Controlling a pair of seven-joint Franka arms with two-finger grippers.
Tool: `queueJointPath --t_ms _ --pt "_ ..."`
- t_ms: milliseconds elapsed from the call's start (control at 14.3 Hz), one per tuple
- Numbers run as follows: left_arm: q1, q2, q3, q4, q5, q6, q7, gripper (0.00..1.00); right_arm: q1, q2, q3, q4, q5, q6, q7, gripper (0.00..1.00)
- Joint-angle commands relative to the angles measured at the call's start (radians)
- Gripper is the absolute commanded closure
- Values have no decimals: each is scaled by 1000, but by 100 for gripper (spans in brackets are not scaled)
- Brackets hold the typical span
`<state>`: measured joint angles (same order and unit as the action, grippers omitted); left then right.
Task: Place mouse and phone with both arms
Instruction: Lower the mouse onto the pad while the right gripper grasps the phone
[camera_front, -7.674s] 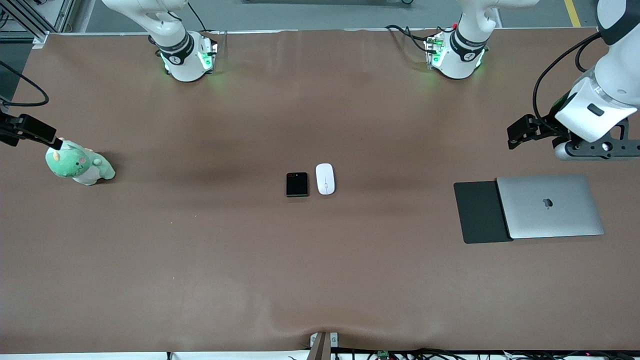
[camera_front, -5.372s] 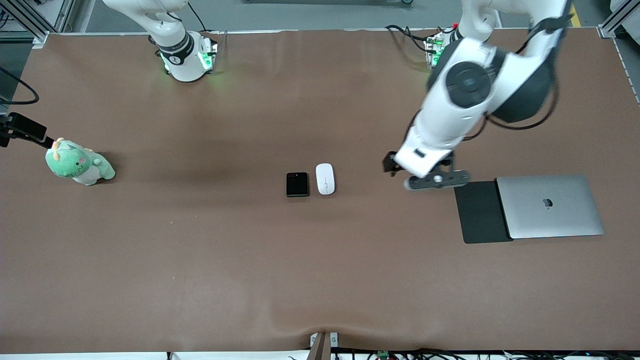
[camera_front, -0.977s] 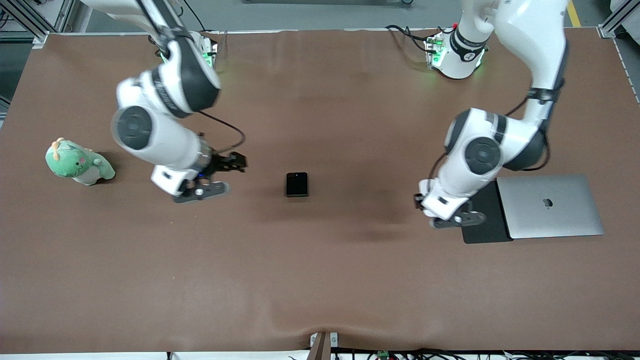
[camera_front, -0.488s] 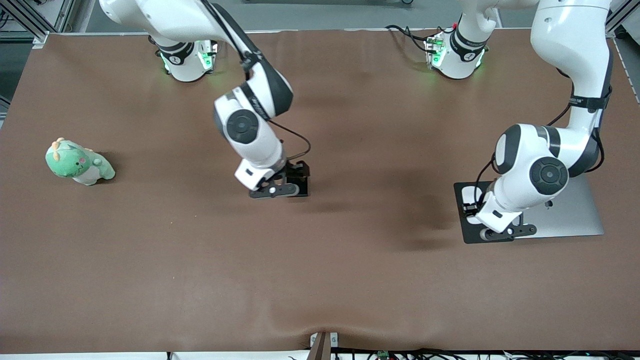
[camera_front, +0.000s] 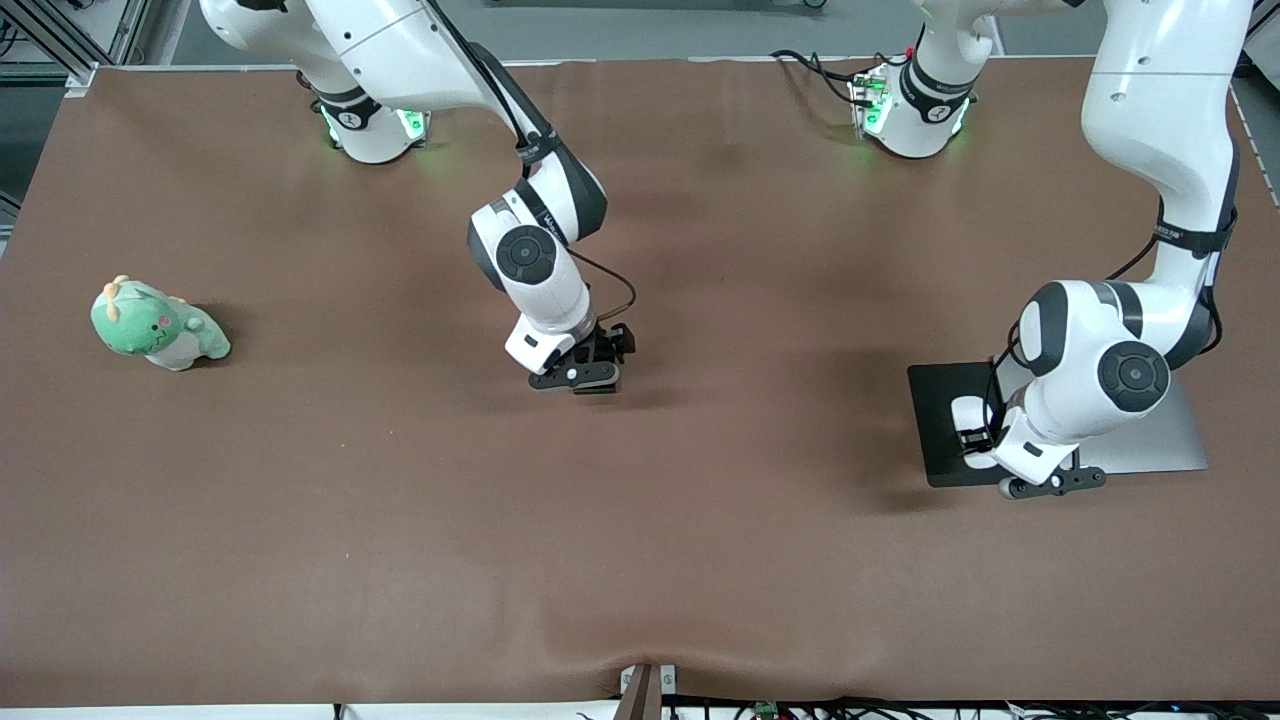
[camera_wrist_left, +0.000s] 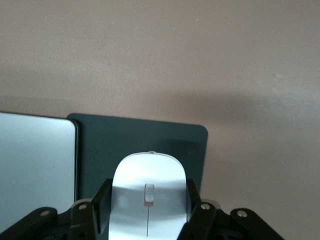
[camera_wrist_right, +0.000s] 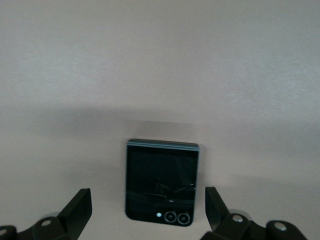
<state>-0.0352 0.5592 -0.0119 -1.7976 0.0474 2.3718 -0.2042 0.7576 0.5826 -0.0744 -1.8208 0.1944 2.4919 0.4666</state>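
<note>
The white mouse (camera_wrist_left: 149, 200) sits between the fingers (camera_wrist_left: 102, 205) of my left gripper (camera_wrist_left: 148, 212), which is shut on its sides. It is low over the black mat (camera_wrist_left: 140, 142); in the front view the mouse (camera_front: 967, 413) and left gripper (camera_front: 975, 440) are over the mat (camera_front: 935, 400). The black folded phone (camera_wrist_right: 161, 177) lies flat on the brown table. My right gripper (camera_wrist_right: 147, 210) hangs open right over it, fingers (camera_wrist_right: 80, 205) spread wider than the phone and not touching it. In the front view the right gripper (camera_front: 585, 372) hides the phone.
A closed silver laptop (camera_front: 1150, 455) lies beside the mat toward the left arm's end, also in the left wrist view (camera_wrist_left: 35, 170). A green plush dinosaur (camera_front: 158, 325) sits toward the right arm's end of the table.
The right arm swung from near the plush to over the phone and came lower. The left arm carried the mouse from beside the phone to over the mat, nearer the laptop.
</note>
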Motion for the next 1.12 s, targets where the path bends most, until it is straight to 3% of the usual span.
queueJointPath --t_ms 0,558,698,837,977,1047 --pt "3 50 -11 1 17 67 11 100 14 29 -11 -8 -13 28 72 0" --pt "6 68 -13 -8 19 67 26 100 52 88 -18 0 -16 84 95 0" --pt "8 68 -13 -13 19 69 26 96 69 106 -25 -2 -16 108 99 0" --pt "12 68 -13 -16 17 69 26 86 74 108 -33 0 -16 108 102 0" --pt "12 68 -13 -23 17 69 26 85 74 109 -36 0 -16 108 102 0" --pt "12 68 -13 -28 17 69 26 81 74 109 -42 1 -18 108 101 26"
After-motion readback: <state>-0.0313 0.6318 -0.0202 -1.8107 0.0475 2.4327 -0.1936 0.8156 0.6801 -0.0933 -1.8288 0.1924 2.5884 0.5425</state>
